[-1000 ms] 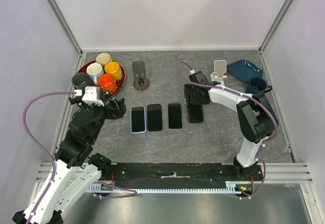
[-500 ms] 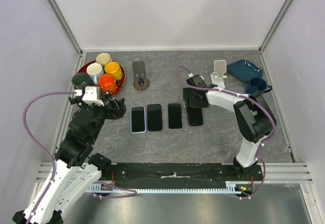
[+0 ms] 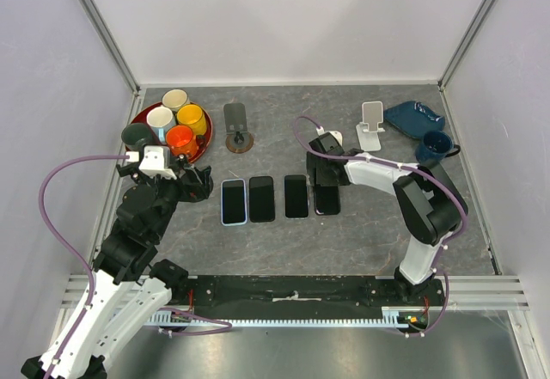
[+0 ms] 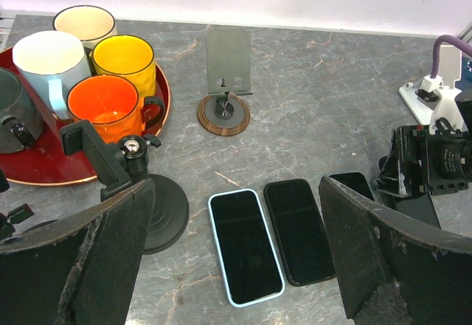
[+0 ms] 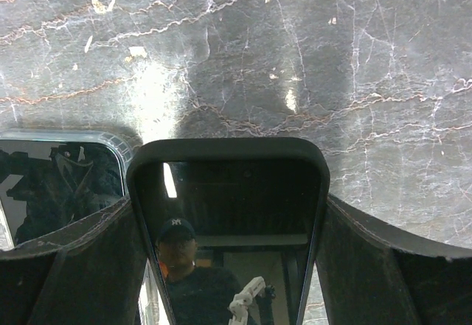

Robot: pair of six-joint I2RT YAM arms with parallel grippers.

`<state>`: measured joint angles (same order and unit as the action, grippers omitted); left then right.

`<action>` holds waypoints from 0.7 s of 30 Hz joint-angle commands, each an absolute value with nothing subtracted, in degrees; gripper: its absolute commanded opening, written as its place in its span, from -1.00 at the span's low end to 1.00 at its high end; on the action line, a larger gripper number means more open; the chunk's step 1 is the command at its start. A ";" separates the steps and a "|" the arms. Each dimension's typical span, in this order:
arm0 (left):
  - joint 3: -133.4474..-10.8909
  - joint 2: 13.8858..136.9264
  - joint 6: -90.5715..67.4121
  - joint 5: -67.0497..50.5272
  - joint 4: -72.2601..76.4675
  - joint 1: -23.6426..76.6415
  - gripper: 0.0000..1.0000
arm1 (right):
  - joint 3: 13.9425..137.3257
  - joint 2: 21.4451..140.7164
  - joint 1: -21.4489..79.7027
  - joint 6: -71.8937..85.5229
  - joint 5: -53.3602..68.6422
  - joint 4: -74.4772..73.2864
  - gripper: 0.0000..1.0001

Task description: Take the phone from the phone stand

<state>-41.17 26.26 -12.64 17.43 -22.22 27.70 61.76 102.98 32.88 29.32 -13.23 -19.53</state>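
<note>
1. The right gripper (image 3: 324, 181) has its fingers (image 5: 70, 266) closed against the two long edges of the phone (image 5: 228, 207), which is screen-up and low over the table (image 3: 284, 143).
2. The phone is already off the white stand (image 3: 371, 125), which stands bare at about 1 o'clock from the gripper. The step in hand looks like laying the phone down.
3. The row of phones (image 3: 261, 198) lies at 9 o'clock. The nearest phone (image 3: 296, 196) is just beside the held one, so the descent should be straight down, with no drift toward 9 o'clock.
4. The pictures do not show whether the phone's underside touches the table. The fingers should part only once it lies flat, so that it does not drop or tip.
5. When the fingers part, the 9 o'clock finger has little room before the neighbour, so a small opening is safer.
6. The lift away should go straight up before any swing, lest a finger drag the phone.
7. The left gripper (image 4: 236, 185) hovers with its fingers spread wide, holding nothing, well apart at 9 o'clock. It is best left idle.
</note>
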 commanded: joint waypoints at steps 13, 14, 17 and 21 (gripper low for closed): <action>-41.13 26.72 -14.33 16.52 -21.27 27.33 0.96 | 59.33 101.86 33.93 33.05 -12.83 -17.49 0.78; -41.05 26.72 -14.41 16.52 -21.27 27.33 0.96 | 59.50 101.87 33.93 33.05 -12.83 -17.49 0.82; -41.04 26.81 -14.41 16.52 -21.27 27.33 0.96 | 59.59 102.13 33.93 32.96 -13.27 -17.49 0.91; -41.04 26.98 -14.41 16.52 -21.27 27.33 0.96 | 59.94 102.04 34.01 32.61 -13.53 -17.40 0.96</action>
